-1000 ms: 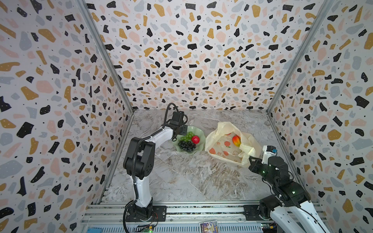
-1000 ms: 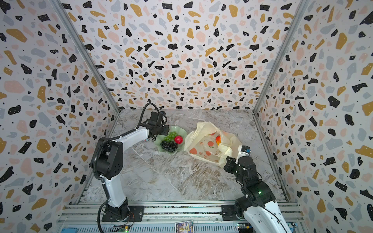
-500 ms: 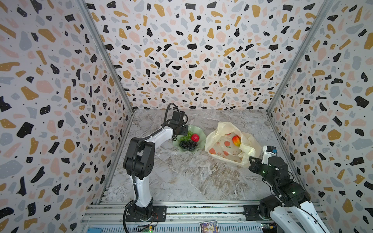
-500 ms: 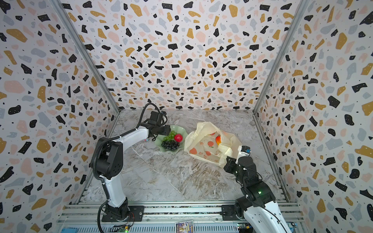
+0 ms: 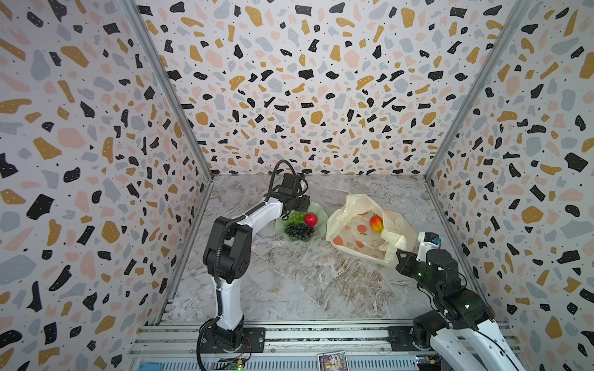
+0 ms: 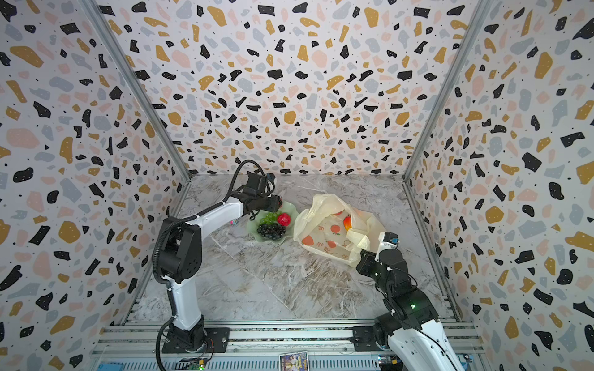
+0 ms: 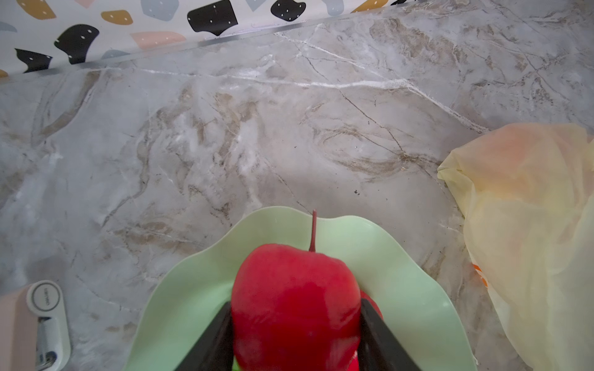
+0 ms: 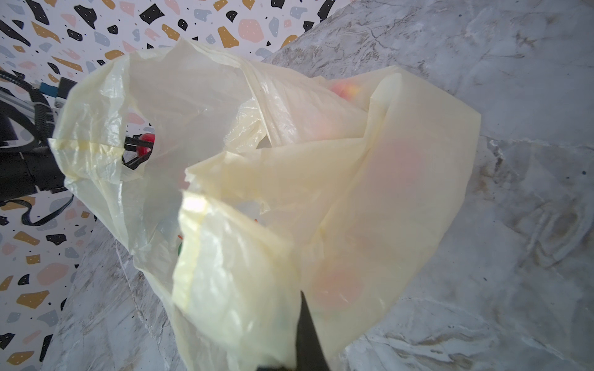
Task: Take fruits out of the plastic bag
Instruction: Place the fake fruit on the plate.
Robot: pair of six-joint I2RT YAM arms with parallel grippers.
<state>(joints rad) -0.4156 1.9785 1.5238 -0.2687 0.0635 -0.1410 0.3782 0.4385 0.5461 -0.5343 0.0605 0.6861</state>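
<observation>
My left gripper is shut on a red apple with a stem, just above the pale green plate. In both top views another red fruit shows on the plate near that gripper's tip. Green grapes and black grapes lie on the plate. To its right lies the plastic bag, pale yellow, with a red-yellow peach in its open mouth. My right gripper is shut on the bag's near edge, holding it up. The blurred pink patches on the bag are only printed fruits.
A small white and pink device lies on the marble floor left of the plate, mostly hidden behind the left arm from above. Patterned walls close the cell at the back and on both sides. A rail with a card runs along the front.
</observation>
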